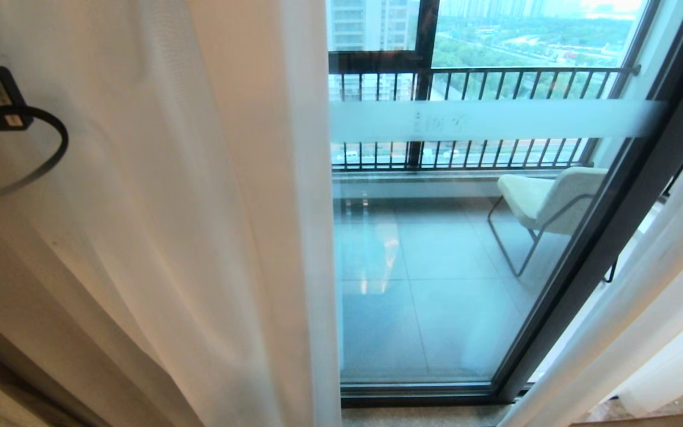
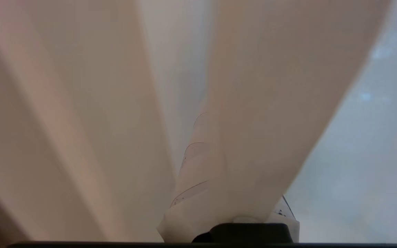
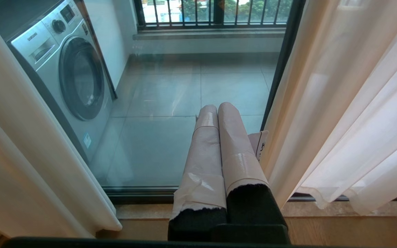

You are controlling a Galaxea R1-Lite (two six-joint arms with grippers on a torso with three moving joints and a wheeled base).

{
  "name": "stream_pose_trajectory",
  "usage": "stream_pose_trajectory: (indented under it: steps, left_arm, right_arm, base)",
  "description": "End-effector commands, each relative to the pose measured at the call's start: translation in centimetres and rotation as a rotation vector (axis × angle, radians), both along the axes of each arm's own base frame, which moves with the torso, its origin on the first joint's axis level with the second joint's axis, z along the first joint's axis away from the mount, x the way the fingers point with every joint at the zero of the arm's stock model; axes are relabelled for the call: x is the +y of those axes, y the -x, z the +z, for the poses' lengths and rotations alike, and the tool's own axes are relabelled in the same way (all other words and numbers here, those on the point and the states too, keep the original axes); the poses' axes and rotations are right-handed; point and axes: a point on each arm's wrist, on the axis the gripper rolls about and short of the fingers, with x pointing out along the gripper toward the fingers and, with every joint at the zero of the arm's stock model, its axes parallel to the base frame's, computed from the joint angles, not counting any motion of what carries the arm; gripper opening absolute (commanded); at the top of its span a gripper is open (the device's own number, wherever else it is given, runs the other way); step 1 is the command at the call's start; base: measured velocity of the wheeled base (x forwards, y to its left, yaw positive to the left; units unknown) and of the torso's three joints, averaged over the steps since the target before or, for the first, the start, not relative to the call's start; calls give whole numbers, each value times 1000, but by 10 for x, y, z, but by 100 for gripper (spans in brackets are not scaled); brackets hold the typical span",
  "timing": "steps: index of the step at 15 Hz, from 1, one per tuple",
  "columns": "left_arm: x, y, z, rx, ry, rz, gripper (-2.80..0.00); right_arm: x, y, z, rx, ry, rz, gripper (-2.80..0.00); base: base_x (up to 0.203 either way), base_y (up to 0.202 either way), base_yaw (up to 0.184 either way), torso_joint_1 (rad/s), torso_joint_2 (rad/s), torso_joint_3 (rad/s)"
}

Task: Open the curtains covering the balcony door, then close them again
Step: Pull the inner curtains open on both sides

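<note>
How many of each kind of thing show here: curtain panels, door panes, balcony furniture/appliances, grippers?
Curtain panels: 2, left curtain panel, right curtain panel
Glass door panes uncovered: 1, balcony door
Chairs: 1, chair
Washing machines: 1, washing machine
Grippers: 2, left gripper shut on the left curtain panel, right gripper shut, empty
Total: 7

My head camera looks down at the balcony door (image 1: pixel 436 267); my left wrist camera sits buried in curtains (image 2: pixel 98 120); my right wrist camera faces the same glass low.
</note>
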Motion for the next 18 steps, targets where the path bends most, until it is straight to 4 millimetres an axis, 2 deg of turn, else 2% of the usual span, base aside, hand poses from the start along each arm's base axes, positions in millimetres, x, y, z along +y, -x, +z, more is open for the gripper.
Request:
stream_pose_trajectory:
  steps: [1, 8, 11, 18]
  left_arm:
    - [-1, -1, 3, -9, -5, -18, -280]
    - [14, -24, 21, -50, -4, 71, -280]
    - [30, -30, 20, -44, -6, 138, -280]
    - [48, -34, 16, -26, -8, 206, -280]
  right_arm:
    - [0, 0, 0, -1, 0, 0, -280]
    - [0, 0, 0, 1, 0, 0, -280]
    - [0, 0, 0, 0, 0, 0, -280]
    - [0, 0, 0, -1, 0, 0, -280]
  base:
    - [0, 0, 0, 0, 0, 0]
    - [0, 0, 0, 0, 0, 0]
    - [0, 0, 0, 0, 0, 0]
    - [0, 0, 0, 0, 0, 0]
